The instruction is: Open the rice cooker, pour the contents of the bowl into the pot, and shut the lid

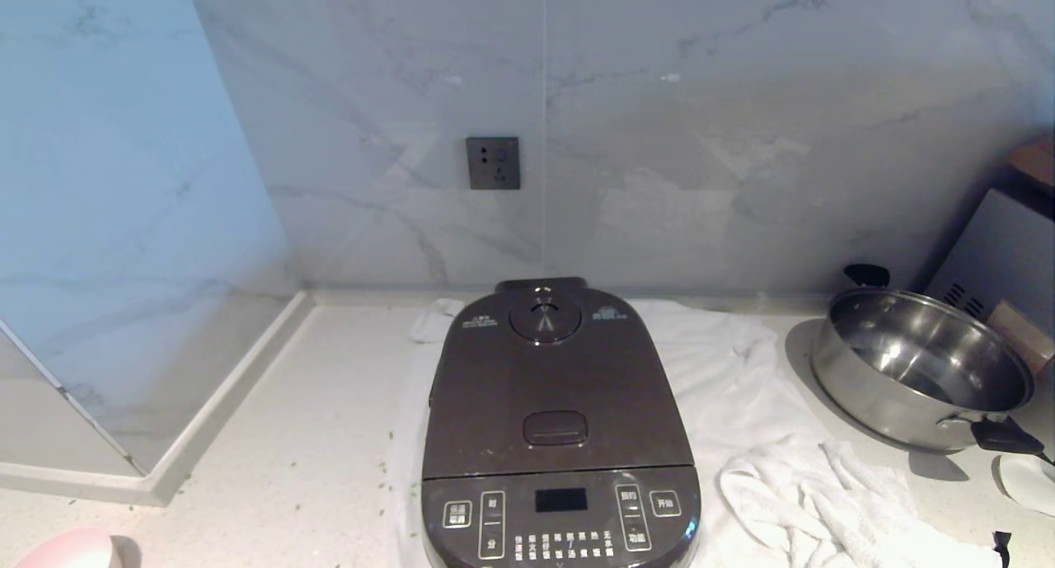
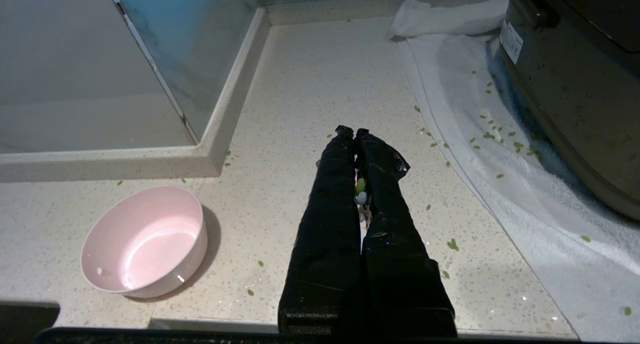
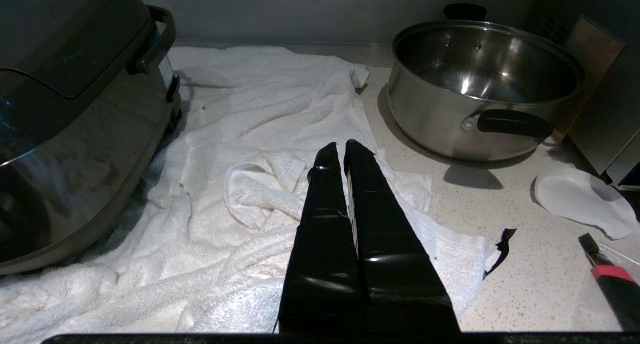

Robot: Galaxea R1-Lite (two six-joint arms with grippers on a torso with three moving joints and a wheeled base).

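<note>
The dark brown rice cooker point(image 1: 560, 436) stands on a white towel point(image 1: 742, 387) in the middle of the counter, its lid point(image 1: 554, 378) down, so the pot is hidden. The pale pink bowl point(image 2: 145, 241) stands upright on the counter left of the cooker and looks empty; its edge point(image 1: 70, 549) shows at the head view's lower left. Small green bits point(image 2: 492, 134) lie scattered on the towel and counter beside the cooker. My left gripper point(image 2: 353, 132) is shut above the counter between bowl and cooker; a green bit sticks between its fingers. My right gripper point(image 3: 340, 147) hovers shut over the towel, right of the cooker point(image 3: 75, 119).
A shiny steel pan point(image 1: 919, 370) with black handles stands on the counter at the right. A marble wall with a dark socket point(image 1: 493, 162) closes the back, a raised ledge point(image 1: 222, 403) the left. A white disc point(image 3: 580, 199) and a red-and-black tool point(image 3: 615, 284) lie near the pan.
</note>
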